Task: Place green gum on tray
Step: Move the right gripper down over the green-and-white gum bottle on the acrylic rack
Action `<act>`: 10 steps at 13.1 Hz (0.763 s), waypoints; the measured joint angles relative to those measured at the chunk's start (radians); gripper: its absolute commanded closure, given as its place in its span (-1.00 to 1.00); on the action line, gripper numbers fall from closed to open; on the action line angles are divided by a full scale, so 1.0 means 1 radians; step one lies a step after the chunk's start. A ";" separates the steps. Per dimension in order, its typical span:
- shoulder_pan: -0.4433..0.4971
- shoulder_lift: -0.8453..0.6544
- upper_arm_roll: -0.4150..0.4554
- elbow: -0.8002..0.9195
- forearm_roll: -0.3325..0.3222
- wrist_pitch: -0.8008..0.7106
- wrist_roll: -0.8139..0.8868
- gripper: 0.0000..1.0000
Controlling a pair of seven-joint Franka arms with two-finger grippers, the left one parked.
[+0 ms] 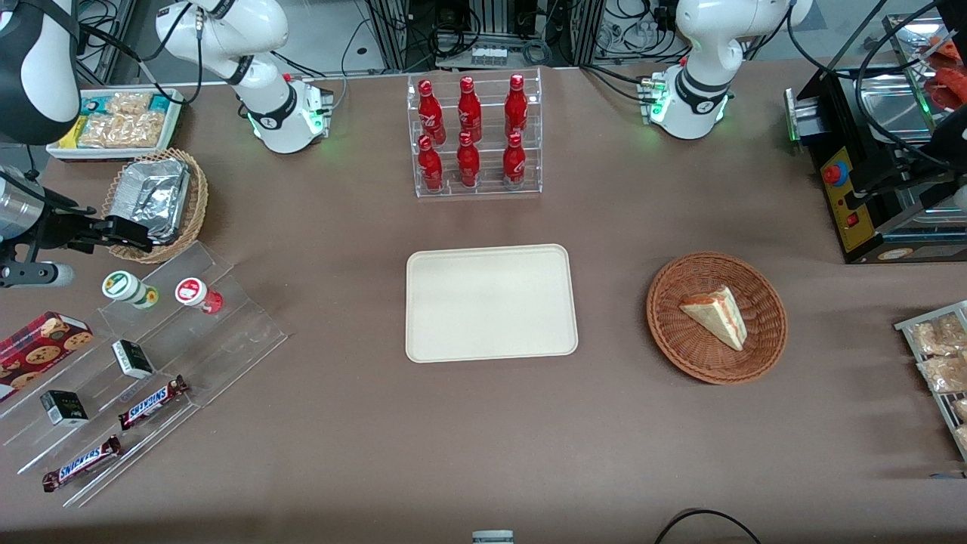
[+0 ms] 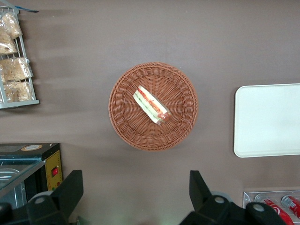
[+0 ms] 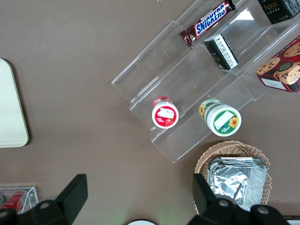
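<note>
The green gum (image 1: 128,289) is a small white bottle with a green-rimmed top. It stands on the top step of a clear acrylic stepped shelf (image 1: 227,332) at the working arm's end of the table, beside a similar red-topped bottle (image 1: 198,295). Both show in the right wrist view, the green gum (image 3: 220,117) and the red-topped bottle (image 3: 164,113). The cream tray (image 1: 491,302) lies bare in the table's middle; its edge shows in the right wrist view (image 3: 9,105). My right gripper (image 1: 136,234) hangs open and empty above the table, a little farther from the front camera than the gum, its fingers (image 3: 75,190) wide apart.
A wicker basket with a foil container (image 1: 155,200) sits under the gripper. Snickers bars (image 1: 151,402), small black boxes (image 1: 132,358) and a cookie box (image 1: 41,344) lie on or by the shelf. A rack of red bottles (image 1: 472,136) and a sandwich basket (image 1: 716,317) stand elsewhere.
</note>
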 measured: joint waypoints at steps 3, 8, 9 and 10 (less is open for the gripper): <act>0.001 0.008 0.001 0.000 0.001 0.035 0.005 -1.00; -0.021 0.027 -0.013 -0.066 0.001 0.160 -0.282 -1.00; -0.035 0.028 -0.018 -0.092 0.001 0.199 -0.378 -1.00; -0.049 0.029 -0.022 -0.116 0.001 0.236 -0.470 -1.00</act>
